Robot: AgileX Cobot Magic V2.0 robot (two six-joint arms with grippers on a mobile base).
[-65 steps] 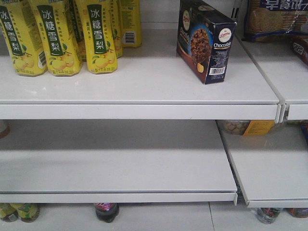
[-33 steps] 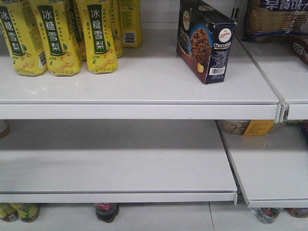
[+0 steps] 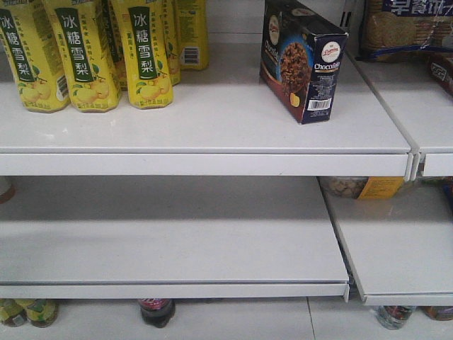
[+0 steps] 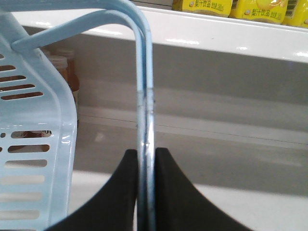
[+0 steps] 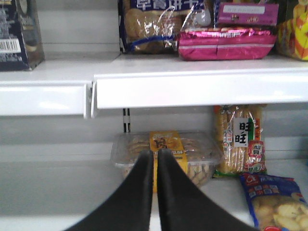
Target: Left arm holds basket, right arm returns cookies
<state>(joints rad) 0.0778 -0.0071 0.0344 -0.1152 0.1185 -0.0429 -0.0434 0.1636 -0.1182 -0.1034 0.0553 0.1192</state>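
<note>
The cookies [image 3: 302, 60], a dark navy carton with a chocolate cookie picture, stand upright on the upper white shelf [image 3: 212, 120], free of both arms; the carton's edge also shows at the top left of the right wrist view [image 5: 19, 33]. My left gripper [image 4: 146, 156] is shut on the hoop handle [image 4: 145, 96] of the light blue basket [image 4: 33, 144], whose slotted wall fills the left of that view. My right gripper [image 5: 155, 156] is shut with nothing in it, low in front of the lower shelf. Neither arm shows in the front view.
Yellow drink bottles [image 3: 92, 57] stand at the upper shelf's left. Biscuit bags [image 3: 403, 28] lie on the adjoining shelf to the right. Ahead of the right gripper lie a clear cookie tray [image 5: 166, 151], a rice cracker pack [image 5: 240, 139] and a blue snack bag [image 5: 274, 202].
</note>
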